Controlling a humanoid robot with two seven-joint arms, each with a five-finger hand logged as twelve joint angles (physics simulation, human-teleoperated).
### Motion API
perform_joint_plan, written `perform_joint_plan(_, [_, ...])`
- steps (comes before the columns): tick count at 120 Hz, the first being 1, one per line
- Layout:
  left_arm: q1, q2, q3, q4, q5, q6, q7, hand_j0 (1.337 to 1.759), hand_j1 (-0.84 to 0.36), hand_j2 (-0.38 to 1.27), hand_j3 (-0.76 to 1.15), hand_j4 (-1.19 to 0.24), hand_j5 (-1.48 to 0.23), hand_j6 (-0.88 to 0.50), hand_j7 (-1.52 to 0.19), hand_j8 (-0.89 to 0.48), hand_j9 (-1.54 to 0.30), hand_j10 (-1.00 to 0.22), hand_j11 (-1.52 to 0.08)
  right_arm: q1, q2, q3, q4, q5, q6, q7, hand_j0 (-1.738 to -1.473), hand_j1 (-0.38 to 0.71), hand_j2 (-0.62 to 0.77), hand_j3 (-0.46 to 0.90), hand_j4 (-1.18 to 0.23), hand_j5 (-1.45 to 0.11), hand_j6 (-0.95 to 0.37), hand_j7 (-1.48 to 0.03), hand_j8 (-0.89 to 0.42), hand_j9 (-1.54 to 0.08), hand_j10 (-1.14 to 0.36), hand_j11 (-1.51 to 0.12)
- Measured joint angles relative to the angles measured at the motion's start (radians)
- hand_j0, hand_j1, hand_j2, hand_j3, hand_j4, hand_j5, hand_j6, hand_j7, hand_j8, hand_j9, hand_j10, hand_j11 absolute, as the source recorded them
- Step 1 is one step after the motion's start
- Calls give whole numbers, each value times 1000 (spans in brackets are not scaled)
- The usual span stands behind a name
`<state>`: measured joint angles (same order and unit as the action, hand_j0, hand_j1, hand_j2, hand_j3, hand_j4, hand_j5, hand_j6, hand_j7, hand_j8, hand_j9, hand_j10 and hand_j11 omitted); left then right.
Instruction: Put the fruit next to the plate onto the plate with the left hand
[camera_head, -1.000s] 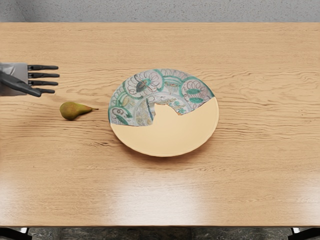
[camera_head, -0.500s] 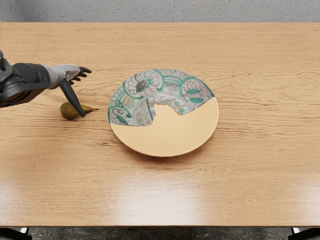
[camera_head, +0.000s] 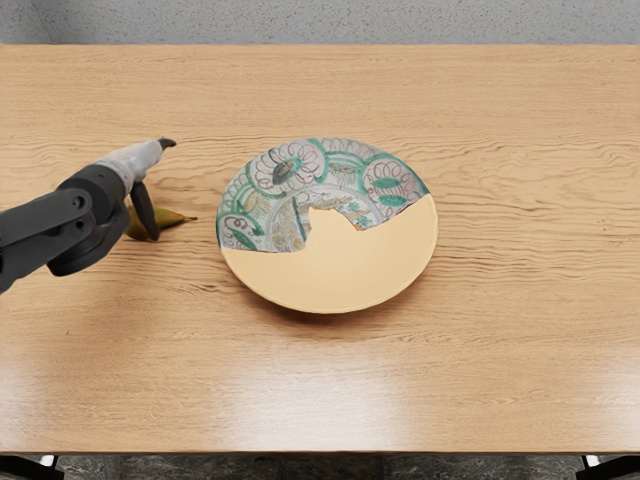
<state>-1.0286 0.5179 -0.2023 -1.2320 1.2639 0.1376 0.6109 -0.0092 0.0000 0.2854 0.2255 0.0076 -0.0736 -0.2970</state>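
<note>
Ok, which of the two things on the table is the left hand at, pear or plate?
The pear, half hidden behind the left hand, just left of the plate; the plate lies apart, untouched.

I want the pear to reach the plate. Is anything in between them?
Nothing visible. Only bare wooden table lies between the green-brown pear and the round painted plate beside it. The robot's left hand covers most of the pear.
</note>
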Motion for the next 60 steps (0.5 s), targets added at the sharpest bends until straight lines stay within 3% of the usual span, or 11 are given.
perform_joint_plan(18, [28, -10, 27, 4, 19, 31, 0, 1658, 264, 17, 0, -77, -95, -78, -95, -78, -94, -76, -94, 0, 0, 0, 0, 0, 0, 0, -1658, -349, 0, 0, 0, 0, 0, 0, 0, 0, 0, 0])
perform_joint_plan(60, [33, -7, 43, 35, 25, 39, 0, 1658, 15, 60, 0, -285, -366, -287, -365, -286, -365, -285, -365, 0, 0, 0, 0, 0, 0, 0, -1658, -349, 0, 0, 0, 0, 0, 0, 0, 0, 0, 0])
